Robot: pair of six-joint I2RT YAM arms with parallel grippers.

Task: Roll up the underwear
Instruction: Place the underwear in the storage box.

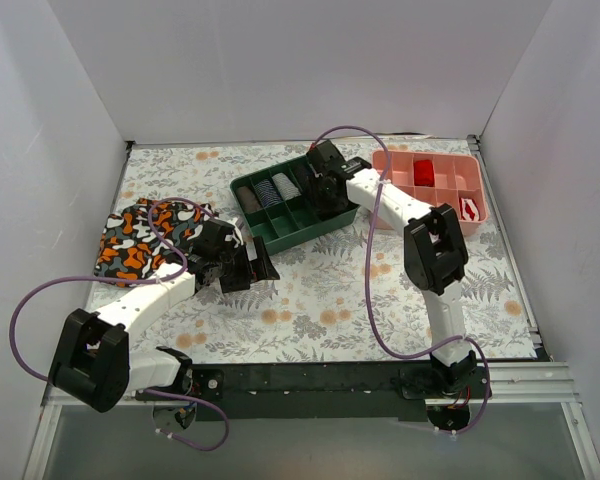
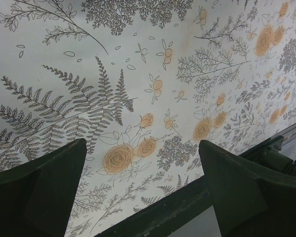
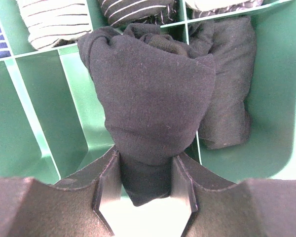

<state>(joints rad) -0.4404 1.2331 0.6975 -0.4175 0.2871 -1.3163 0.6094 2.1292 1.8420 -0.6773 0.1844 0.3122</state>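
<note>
The underwear (image 3: 153,84) is a plain black roll of soft fabric, and my right gripper (image 3: 145,173) is shut on its lower end. It hangs over a compartment of the green tray (image 3: 34,128), its upper end leaning on a divider. From above, my right gripper (image 1: 325,185) is at the tray's right end, and the underwear (image 1: 332,200) shows only as a dark mass under it. My left gripper (image 1: 263,268) is open above the floral tablecloth, in front of the tray. In the left wrist view its gripper (image 2: 142,145) is spread wide with nothing between the fingers.
Another black roll (image 3: 227,89) lies in the neighbouring compartment, and striped rolls (image 3: 54,19) fill the far ones. A camouflage-patterned garment (image 1: 145,240) lies at the left of the table. A pink tray (image 1: 480,200) stands at the back right. The black base rail (image 2: 163,212) runs along the near edge.
</note>
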